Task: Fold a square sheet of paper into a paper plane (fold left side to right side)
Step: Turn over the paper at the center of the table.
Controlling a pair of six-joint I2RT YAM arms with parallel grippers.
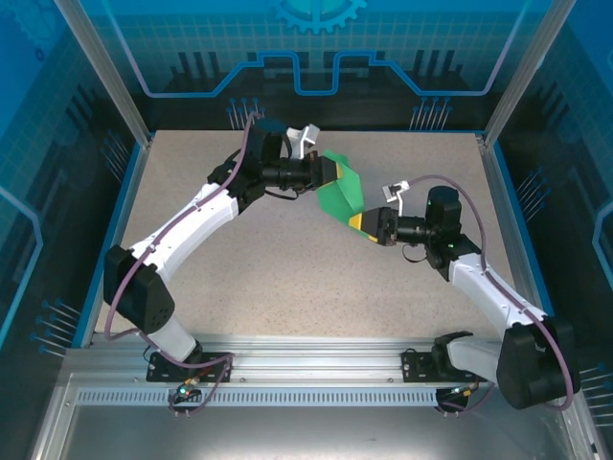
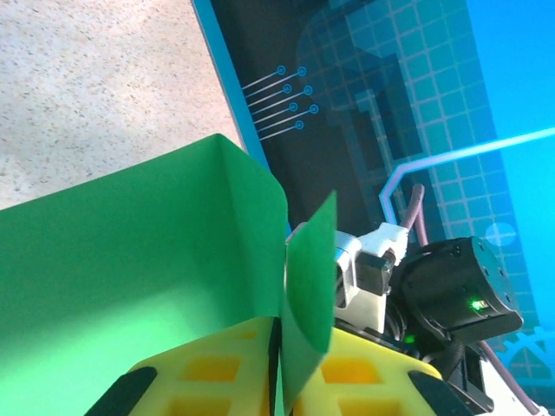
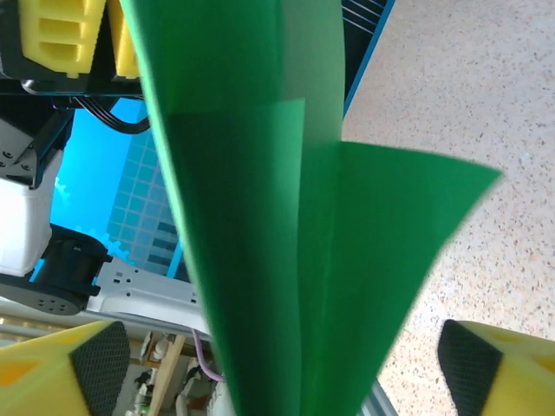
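Basically, left end effector (image 1: 330,172) was clamped on the part-folded green paper (image 1: 341,196), holding it off the desk (image 1: 287,278), presumably so the right end effector (image 1: 362,224), jaws apart around its lower edge, could pinch the fold.

Bare table (image 1: 306,278) lay open at six to seven o'clock of the green paper (image 1: 340,196), and again at one to two. Left gripper (image 1: 331,172) crowded eleven, right gripper (image 1: 362,222) blocked five, both right beside it.
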